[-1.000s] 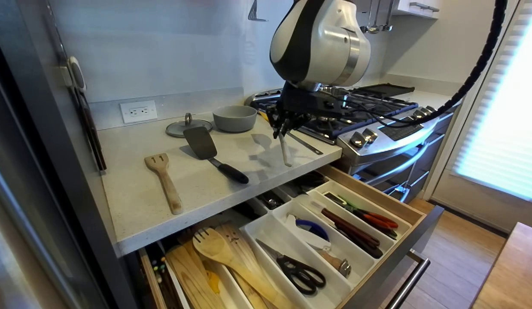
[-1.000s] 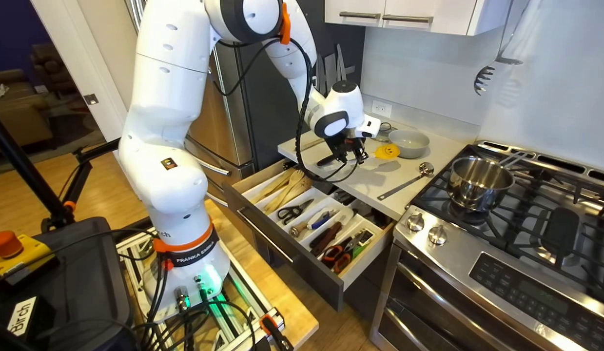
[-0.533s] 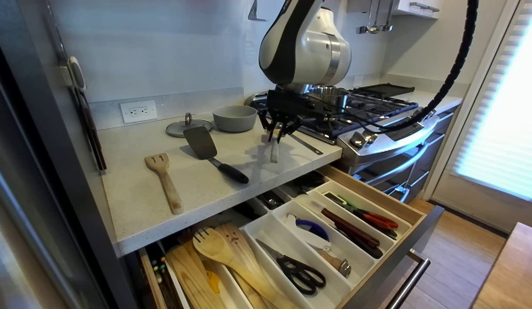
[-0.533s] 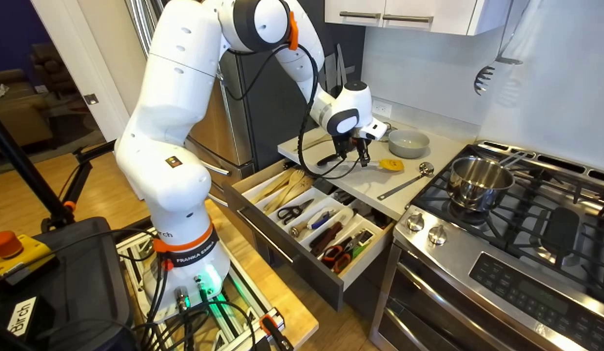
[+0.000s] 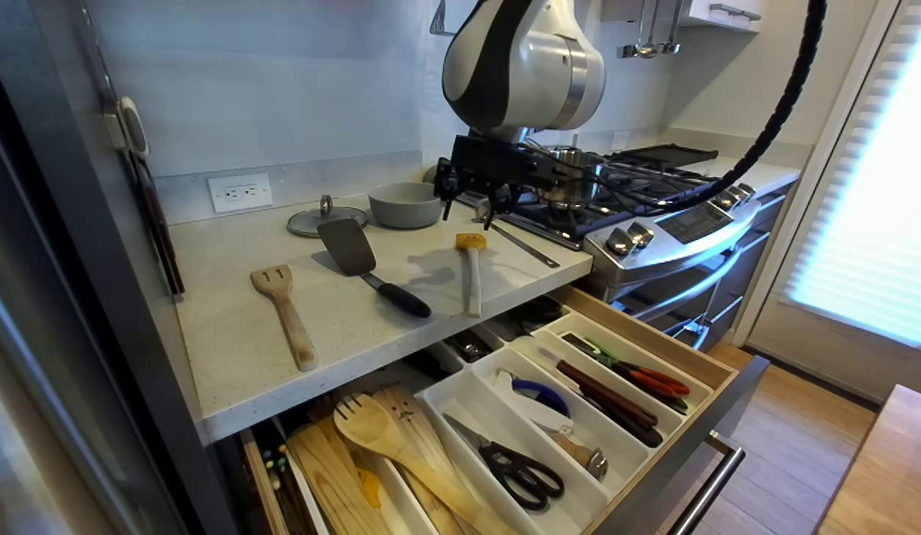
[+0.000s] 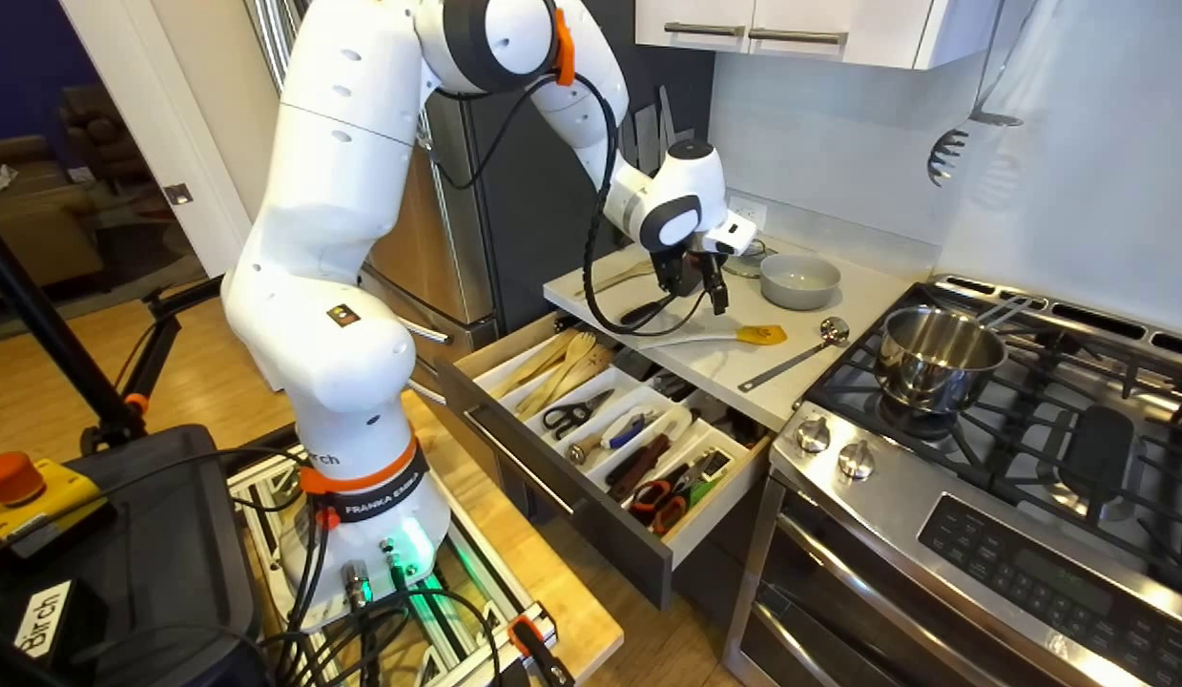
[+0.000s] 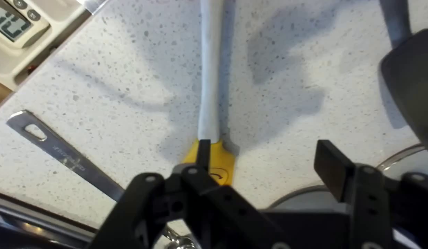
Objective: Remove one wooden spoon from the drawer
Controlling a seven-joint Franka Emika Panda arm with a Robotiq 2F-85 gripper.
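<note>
The drawer [image 5: 683, 464] stands pulled out below the counter. Its left compartments, in an exterior view, hold several wooden utensils [image 5: 326, 468], with a round-headed wooden spoon [image 5: 367, 425] with tines on top. On the counter lies a slotted wooden turner [image 5: 283, 308]. A spatula with a white handle and yellow head [image 7: 210, 69] also rests there, its head partly hidden behind one finger in the wrist view. Above it, my gripper [image 7: 267, 159] is open, its jaws wide apart with nothing between them. In both exterior views the gripper [image 5: 467, 215] hangs over the counter, away from the drawer.
A black turner [image 5: 348, 249], a glass lid [image 5: 304, 223], a grey bowl [image 6: 798, 281] and a steel ladle [image 6: 791, 363] occupy the counter. Beside it is the stove with a steel pot [image 6: 934, 367]. Scissors [image 5: 519, 475] and cutting tools lie in other drawer compartments.
The white-handled spatula, gripped between the fingers before, now lies on the counter. My gripper has opened and risen off it. Contents of the drawer look the same.
</note>
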